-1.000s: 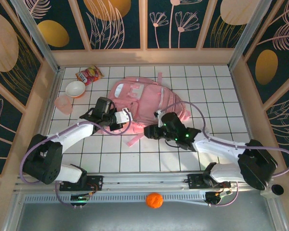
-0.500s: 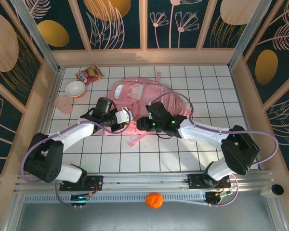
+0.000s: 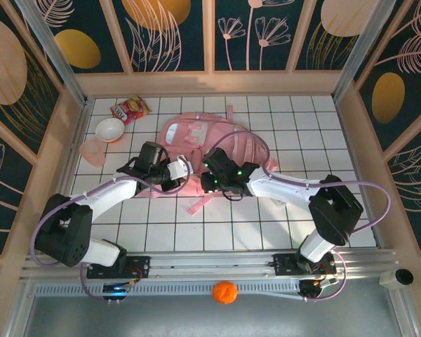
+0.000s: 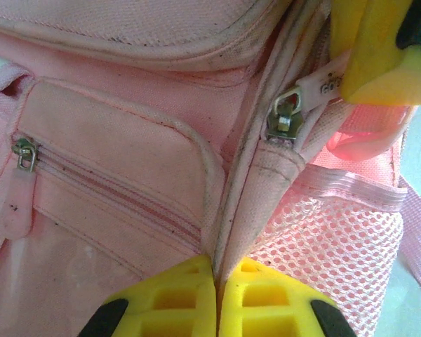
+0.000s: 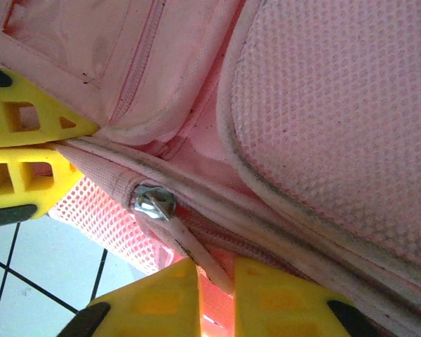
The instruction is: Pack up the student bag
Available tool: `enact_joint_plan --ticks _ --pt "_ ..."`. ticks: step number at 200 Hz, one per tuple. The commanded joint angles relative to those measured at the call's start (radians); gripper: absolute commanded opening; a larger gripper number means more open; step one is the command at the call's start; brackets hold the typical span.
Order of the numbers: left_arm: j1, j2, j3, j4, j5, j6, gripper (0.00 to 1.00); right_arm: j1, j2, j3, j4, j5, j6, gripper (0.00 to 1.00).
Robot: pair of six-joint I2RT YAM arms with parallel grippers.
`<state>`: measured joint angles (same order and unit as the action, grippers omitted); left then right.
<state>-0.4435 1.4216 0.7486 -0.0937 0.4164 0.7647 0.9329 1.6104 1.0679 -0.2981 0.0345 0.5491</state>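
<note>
the student bag (image 3: 196, 132) lies flat on the white tiled tabletop (image 3: 316, 140), in the upper middle of the top view; it is light pink fabric, with zippered front pockets and a webbing strap (image 3: 196, 205) trailing toward the bottom of the frame; close up, the cloth is grubby, with dark specks along the piping; a small metal pocket slider (image 4: 24, 153) sits at the left end of one pocket zip; pink mesh (image 4: 337, 239) forms a side pocket at the lower right of the left wrist view; a padded, dimpled panel (image 5: 337, 126) takes the upper right of the right wrist view.

the left end effector (image 4: 219, 275) is pressed together on a piped seam of the bag, at the bag's lower left edge in the top view; the right end effector (image 5: 216, 284), just beside it, is nearly closed and closing on the zipper pull tab (image 5: 189, 246), which hangs from the main slider (image 5: 153, 202) beside the mesh.
</note>
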Motion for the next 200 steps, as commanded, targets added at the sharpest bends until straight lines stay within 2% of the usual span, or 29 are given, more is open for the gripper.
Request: enact_joint_plan --ticks 1,16,36,102,166,180,191,200 --pt "-0.007 -0.023 0.027 0.026 0.069 -0.028 0.0 0.001 -0.013 0.034 -0.015 0.086 -0.001 0.11" --pt "-0.006 -0.022 0.025 0.016 0.038 -0.016 0.0 -0.001 -0.035 0.028 -0.03 0.108 -0.001 0.04" --pt "-0.007 -0.02 0.023 0.005 -0.006 -0.007 0.0 -0.01 -0.058 0.014 -0.049 0.12 0.0 0.0" --pt "0.0 -0.031 0.002 0.005 -0.125 0.016 0.0 -0.096 -0.188 -0.096 -0.134 0.126 -0.022 0.0" --pt "0.017 -0.044 0.003 0.001 -0.159 0.018 0.0 -0.33 -0.392 -0.293 -0.153 0.036 -0.097 0.0" --pt "0.017 -0.049 0.004 0.002 -0.157 0.018 0.0 -0.395 -0.432 -0.33 -0.146 -0.013 -0.125 0.0" --pt "0.017 -0.054 0.007 0.003 -0.14 0.011 0.0 -0.443 -0.458 -0.345 -0.129 -0.096 -0.154 0.0" --pt "0.018 -0.061 0.01 0.003 -0.12 -0.008 0.0 -0.462 -0.475 -0.347 -0.117 -0.135 -0.165 0.09"
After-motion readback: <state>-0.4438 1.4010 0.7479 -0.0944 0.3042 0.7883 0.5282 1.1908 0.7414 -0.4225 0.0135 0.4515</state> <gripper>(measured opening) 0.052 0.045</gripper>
